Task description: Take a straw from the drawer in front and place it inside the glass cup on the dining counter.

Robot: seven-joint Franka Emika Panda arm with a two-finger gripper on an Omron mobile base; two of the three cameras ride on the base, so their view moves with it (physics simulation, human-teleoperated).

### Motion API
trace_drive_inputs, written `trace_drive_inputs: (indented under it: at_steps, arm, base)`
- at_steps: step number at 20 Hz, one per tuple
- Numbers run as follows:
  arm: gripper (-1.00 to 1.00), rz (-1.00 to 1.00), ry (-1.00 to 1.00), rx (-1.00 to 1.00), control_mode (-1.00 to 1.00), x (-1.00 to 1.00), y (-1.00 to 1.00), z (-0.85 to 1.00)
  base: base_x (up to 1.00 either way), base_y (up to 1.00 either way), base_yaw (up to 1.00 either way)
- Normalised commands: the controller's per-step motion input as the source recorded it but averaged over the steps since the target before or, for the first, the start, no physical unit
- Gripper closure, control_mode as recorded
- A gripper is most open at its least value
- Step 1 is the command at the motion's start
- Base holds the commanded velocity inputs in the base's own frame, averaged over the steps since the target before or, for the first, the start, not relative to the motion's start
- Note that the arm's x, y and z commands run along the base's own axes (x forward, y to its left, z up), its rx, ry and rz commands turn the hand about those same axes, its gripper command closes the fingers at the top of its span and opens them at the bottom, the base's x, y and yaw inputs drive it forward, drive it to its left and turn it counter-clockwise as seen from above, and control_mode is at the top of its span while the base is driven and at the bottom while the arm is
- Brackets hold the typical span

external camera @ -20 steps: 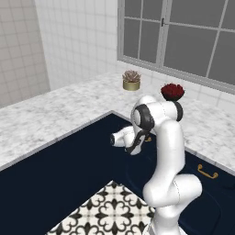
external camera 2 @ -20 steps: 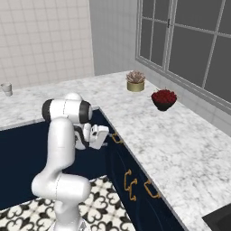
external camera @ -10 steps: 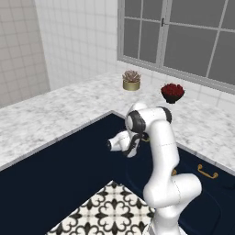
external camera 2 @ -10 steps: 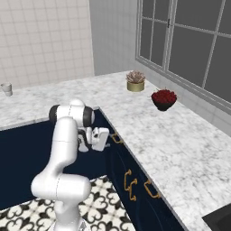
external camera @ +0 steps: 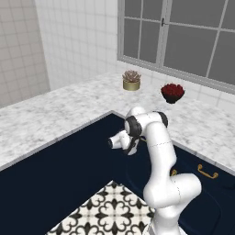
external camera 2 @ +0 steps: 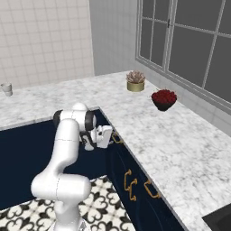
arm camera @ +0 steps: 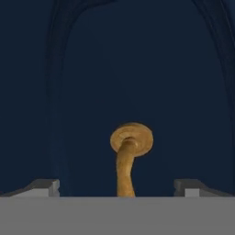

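Note:
My gripper (arm camera: 119, 186) is open, pressed close to the navy drawer front (arm camera: 137, 69). The drawer's brass handle (arm camera: 130, 147) stands between my two fingertips (arm camera: 46, 186), which do not touch it. In the right base view the gripper (external camera 2: 112, 135) sits just under the marble counter edge, at the handle (external camera 2: 118, 139). In the left base view the gripper (external camera: 134, 146) points at the same navy front. A small clear glass cup (external camera 2: 6, 89) stands far left on the marble dining counter (external camera 2: 40, 97). The drawer is shut and the straw is hidden.
A potted succulent (external camera 2: 136, 81) and a dark bowl of red berries (external camera 2: 164, 99) stand on the counter below the window. Navy cabinet doors with brass handles (external camera 2: 131, 185) run under the counter to the right. Patterned floor tiles (external camera: 110, 211) lie below the arm.
The arm's upper joints have sunk lower and the hand has edged a little closer to the drawer front. The gripper stays open.

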Motion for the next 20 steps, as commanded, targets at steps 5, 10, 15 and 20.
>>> trace_drive_inputs:
  at_steps: [5, 10, 15, 20]
  arm:
    - [-1.00, 0.07, 0.01, 0.01, -1.00, 0.36, -0.42, -0.41]
    - [1.00, 0.06, 0.07, 0.01, -1.00, 0.45, -0.24, -0.29]
    - [1.00, 0.09, 0.10, 0.09, -1.00, 0.38, -0.44, -0.26]
    - [1.00, 0.12, 0.11, 0.16, -1.00, 0.27, -0.41, -0.26]
  base:
    - [0.00, 0.00, 0.00]
    - [0.00, 0.00, 0.00]
    - [0.00, 0.00, 0.00]
    - [0.00, 0.00, 0.00]
